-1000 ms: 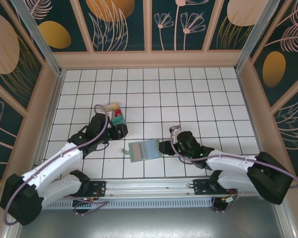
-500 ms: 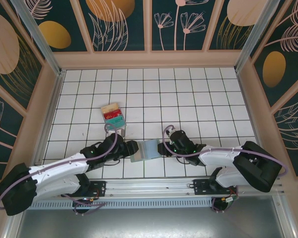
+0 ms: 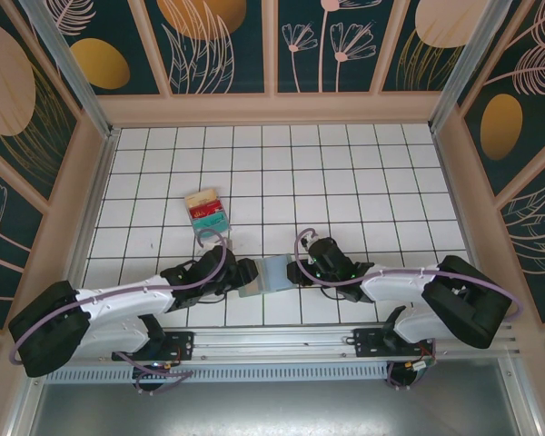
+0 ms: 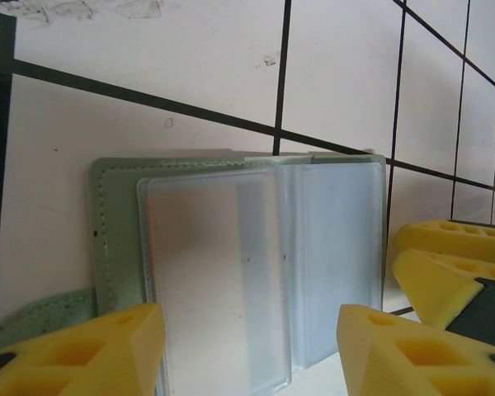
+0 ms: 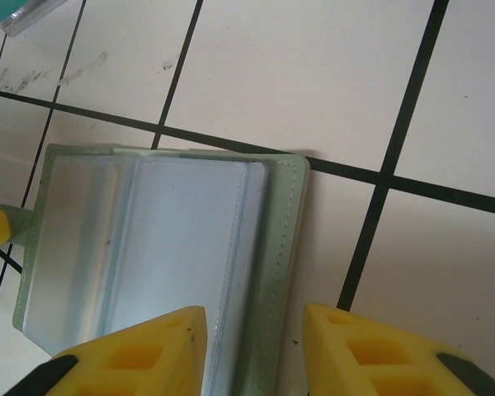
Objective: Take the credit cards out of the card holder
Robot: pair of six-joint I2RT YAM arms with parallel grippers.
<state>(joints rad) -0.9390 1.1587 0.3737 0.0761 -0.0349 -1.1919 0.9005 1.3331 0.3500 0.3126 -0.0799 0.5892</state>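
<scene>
The card holder (image 3: 271, 273) lies open on the tiles near the front edge, a grey-green wallet with clear sleeves inside. A pale orange credit card (image 4: 206, 272) shows through the frosted left sleeve. My left gripper (image 3: 244, 272) is at the wallet's left end, open, its yellow fingers (image 4: 82, 355) wide apart with the sleeves (image 4: 334, 247) between them. My right gripper (image 3: 297, 271) is at the right end, open. The wallet's stitched green edge (image 5: 285, 247) lies between the right gripper's (image 5: 252, 351) jaws, and I see no contact.
A stack of tan, red and teal cards (image 3: 206, 209) lies on the tiles behind and left of the wallet; its teal corner (image 5: 16, 12) shows in the right wrist view. The floor is white tile (image 3: 345, 182) with black lines, walled on three sides.
My left arm swung from the card stack down to the wallet's left end. The right gripper moved in over the wallet's right edge and its jaws narrowed.
</scene>
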